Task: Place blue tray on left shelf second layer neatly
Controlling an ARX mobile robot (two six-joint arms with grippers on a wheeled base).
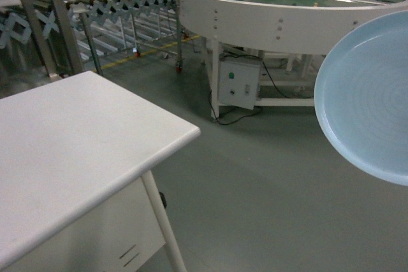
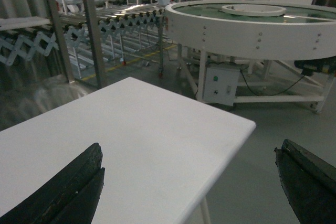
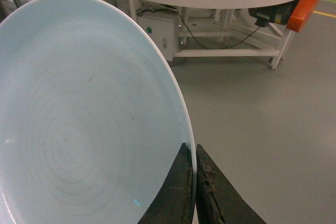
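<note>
Blue tray [image 3: 79, 114], pale sky-blue, round, shallow, faint concentric rings on its face, held tilted in the air above the grey floor [image 3: 262, 129], right fingers [image 3: 193, 182] clamped on its rim, left fingers [image 2: 68, 187] spread wide over the white bench [image 2: 147, 135]

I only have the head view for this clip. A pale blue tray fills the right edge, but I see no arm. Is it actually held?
Observer: Yes. In the right wrist view the right gripper has its fingers closed on the rim of the blue tray.
Reviewer: And the left arm?
Observer: The left gripper is open and holds nothing; it hangs above the white table.
Reviewer: Anything on that table?
Observer: Nothing shows on the part seen from the left wrist.
</note>
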